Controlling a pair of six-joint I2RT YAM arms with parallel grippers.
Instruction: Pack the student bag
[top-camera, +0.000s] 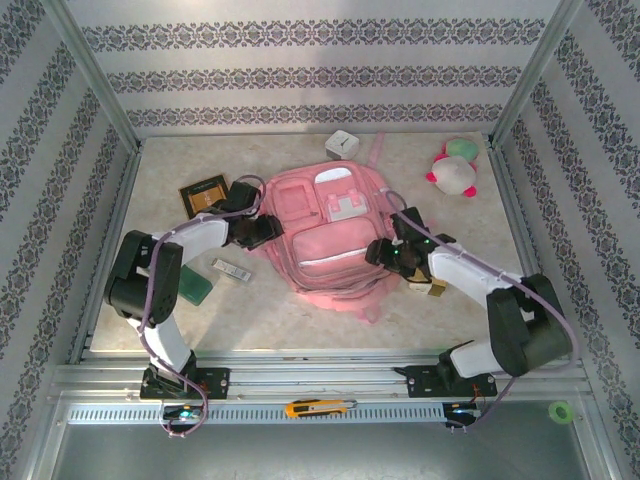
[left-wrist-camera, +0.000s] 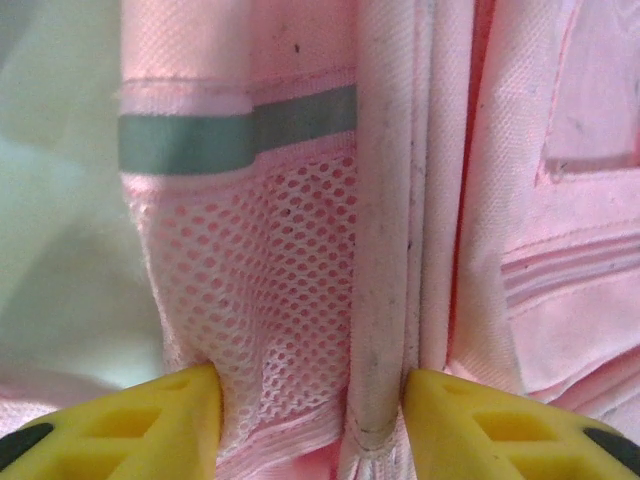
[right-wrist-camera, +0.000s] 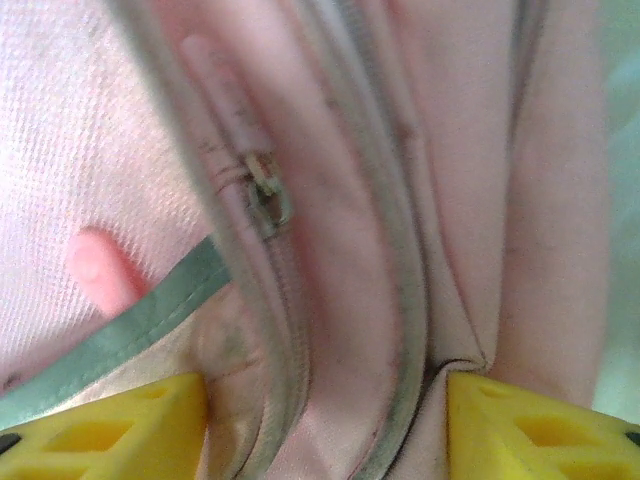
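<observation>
Left gripper (left-wrist-camera: 312, 425): yellow fingers (left-wrist-camera: 150, 425) astride the white mesh side pocket (left-wrist-camera: 270, 280) and piped seam (left-wrist-camera: 380, 250), fabric touching both. Clamped or not, cannot tell.

Right gripper (right-wrist-camera: 325, 425): likewise astride folds below a zip slider (right-wrist-camera: 268, 205).

Large pink fabric student bag (top-camera: 325, 235) lies flat mid-worktop (top-camera: 260, 325), nearer the far edge.

Judged soft, limp, light; will sag. Piping is the better hold; mesh may stretch.

No legible writing.

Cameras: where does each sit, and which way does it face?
Top external: above, behind the bases, looking down at the table; both arms flank the student bag.
Left wrist: on the left arm, facing the bag's mesh pocket; yellow fingers below.
Right wrist: on the right arm, facing a zipper; yellow fingers below.
All share the bag.
</observation>
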